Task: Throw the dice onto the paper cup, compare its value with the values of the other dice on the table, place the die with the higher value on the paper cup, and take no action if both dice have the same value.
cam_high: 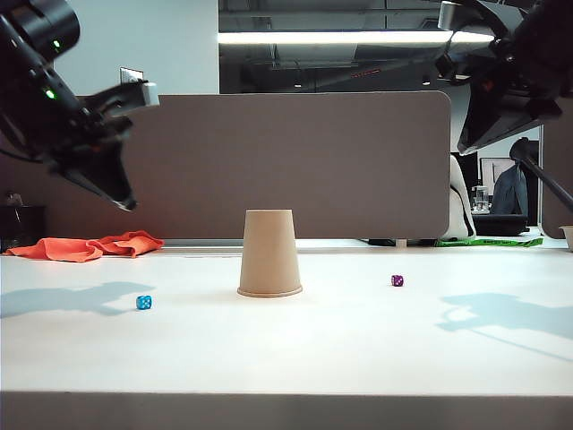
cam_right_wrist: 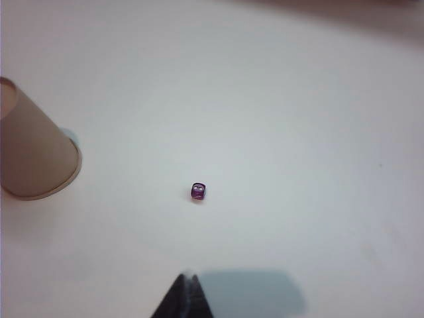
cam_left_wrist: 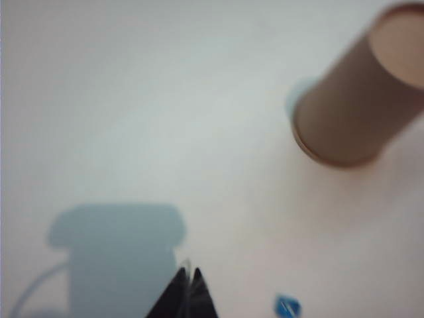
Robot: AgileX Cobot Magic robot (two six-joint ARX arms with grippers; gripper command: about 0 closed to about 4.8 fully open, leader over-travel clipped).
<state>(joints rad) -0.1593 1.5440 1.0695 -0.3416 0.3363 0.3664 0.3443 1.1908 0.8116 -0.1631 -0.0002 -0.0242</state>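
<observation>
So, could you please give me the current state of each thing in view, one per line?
paper cup: upside down, rim on the table, nothing on top.
blue die: resting on the table left of the cup, apart from it.
purple die: resting on the table right of the cup, apart from it.
left gripper: raised above the table, jaws shut, empty.
right gripper: raised above the table, jaws shut, empty.
orange cloth: crumpled, far left.

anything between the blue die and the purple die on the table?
Exterior view: the upside-down paper cup stands between the blue die and the purple die.
</observation>
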